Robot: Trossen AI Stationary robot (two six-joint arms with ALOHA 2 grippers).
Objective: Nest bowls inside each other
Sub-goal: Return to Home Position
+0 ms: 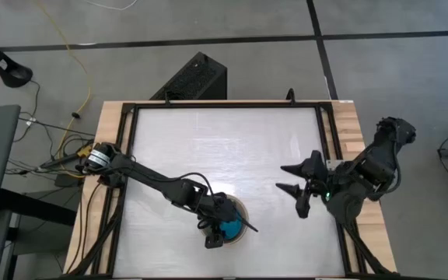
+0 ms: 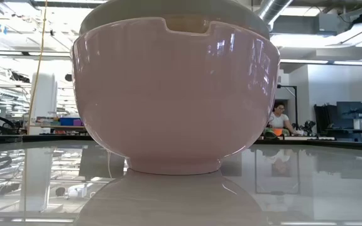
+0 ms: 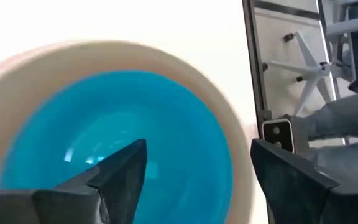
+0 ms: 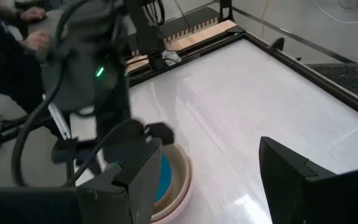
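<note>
The bowls stand as one stack [image 1: 232, 225] near the middle of the table's near edge. A pale pink bowl [image 2: 175, 94] is the outer one and rests by its foot on the table. A beige bowl's rim [image 3: 225, 124] shows inside it, and a cyan bowl [image 3: 104, 118] sits innermost. My left gripper [image 3: 197, 168] hangs open over the stack, one finger [image 3: 123, 168] above the cyan bowl's hollow and the other [image 3: 284, 174] outside the rim. My right gripper [image 1: 284, 177] is open above the table's right part, apart from the stack [image 4: 166, 180].
The white tabletop [image 1: 232, 148] stretches far and right of the stack, framed by black rails and wooden edges [image 1: 348, 124]. A black box [image 1: 197, 78] stands beyond the far edge. A person [image 2: 278, 116] sits in the room behind, and a hand [image 4: 36, 40] shows beyond the table.
</note>
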